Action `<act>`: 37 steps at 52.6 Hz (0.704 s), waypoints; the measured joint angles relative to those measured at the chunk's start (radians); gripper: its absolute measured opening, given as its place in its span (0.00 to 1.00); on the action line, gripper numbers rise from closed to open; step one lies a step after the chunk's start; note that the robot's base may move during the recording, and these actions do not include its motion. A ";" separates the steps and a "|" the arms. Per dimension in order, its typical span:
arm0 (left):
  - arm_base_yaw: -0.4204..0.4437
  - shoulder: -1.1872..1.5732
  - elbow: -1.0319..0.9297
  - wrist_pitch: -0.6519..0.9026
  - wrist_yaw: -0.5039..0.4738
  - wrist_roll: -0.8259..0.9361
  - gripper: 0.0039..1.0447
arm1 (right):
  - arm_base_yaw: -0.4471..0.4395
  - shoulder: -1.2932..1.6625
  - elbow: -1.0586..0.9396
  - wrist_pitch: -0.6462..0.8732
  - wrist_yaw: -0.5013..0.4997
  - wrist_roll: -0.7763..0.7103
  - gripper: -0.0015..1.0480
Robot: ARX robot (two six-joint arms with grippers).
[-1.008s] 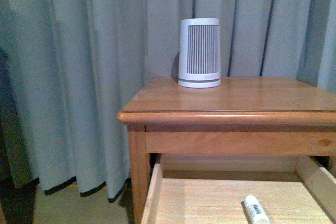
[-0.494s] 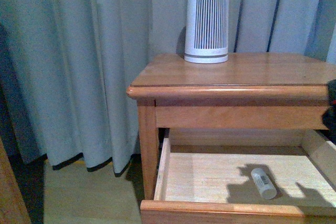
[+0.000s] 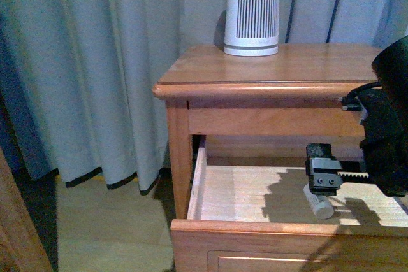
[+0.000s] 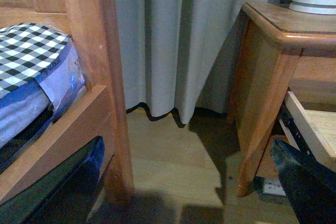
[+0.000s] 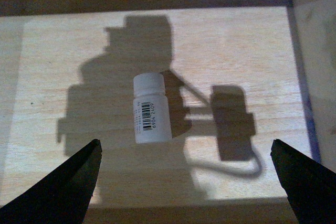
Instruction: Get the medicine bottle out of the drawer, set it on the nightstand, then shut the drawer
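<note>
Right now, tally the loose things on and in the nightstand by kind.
Medicine bottle: 1, lying on its side in the open drawer
White slatted device: 1, standing upright on the nightstand top
Total: 2

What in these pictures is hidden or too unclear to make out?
- Bottle label print: right wrist view, too small to read.
- Bottle's far end: front view, behind the right gripper.
- Drawer knob: front view, below the bottom edge.
- White device top: front view, past the top edge.
</note>
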 joint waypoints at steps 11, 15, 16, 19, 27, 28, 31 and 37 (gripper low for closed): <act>0.000 0.000 0.000 0.000 0.000 0.000 0.94 | 0.005 0.103 0.056 0.022 0.010 0.011 0.93; 0.000 0.000 0.000 0.000 0.000 0.000 0.94 | 0.005 0.143 0.082 0.019 0.010 0.026 0.93; 0.000 0.000 0.000 0.000 0.000 0.000 0.94 | 0.005 0.149 0.085 0.019 0.010 0.027 0.93; 0.000 0.000 0.000 0.000 0.000 0.000 0.94 | 0.005 0.175 0.103 0.019 0.010 0.033 0.93; 0.000 0.000 0.000 0.000 0.000 0.000 0.94 | 0.009 0.231 0.144 0.018 0.011 0.041 0.93; 0.000 0.000 0.000 0.000 0.000 0.000 0.94 | 0.009 0.237 0.150 0.019 0.011 0.042 0.93; 0.000 0.000 0.000 0.000 0.000 0.000 0.94 | 0.013 0.253 0.163 0.021 0.011 0.045 0.93; 0.000 0.000 0.000 0.000 0.000 0.000 0.94 | 0.020 0.291 0.187 0.036 0.011 0.049 0.89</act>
